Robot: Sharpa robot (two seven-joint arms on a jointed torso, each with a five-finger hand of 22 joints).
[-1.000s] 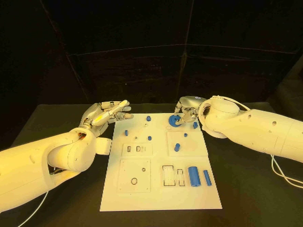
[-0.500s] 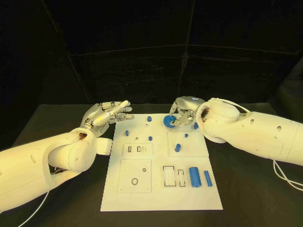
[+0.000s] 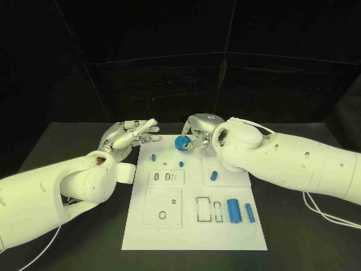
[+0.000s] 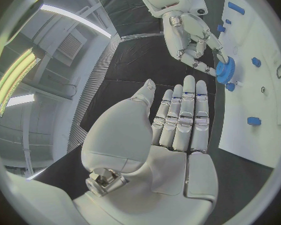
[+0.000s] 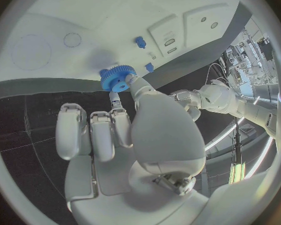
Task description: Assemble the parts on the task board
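Right hand (image 3: 198, 131) pinches the small blue toothed plastic gear (image 3: 183, 143) at its fingertips. Over the last second it has carried the gear leftward across the far end of the flat white task board (image 3: 189, 228): a second ago the gear was over the board's upper right, now it sits upper centre of the head frame, above the board's top edge. Right wrist view shows the gear (image 5: 117, 78) held just off the board surface, near two short blue pegs (image 5: 140, 42); can't tell if it touches anything.

Left hand (image 3: 130, 135) holds nothing, fingers straight and close together (image 4: 181, 117), hovering off the board's upper-left corner, barely shifted in that time.

Read: transport phase, gear heading for a post at the far-left area; not seated yet. Next move needs the bore aligned over a peg before lowering.

Untouched at lower right of the board: two blue cylinders (image 3: 233, 210), beside rectangular slots (image 3: 202, 208).
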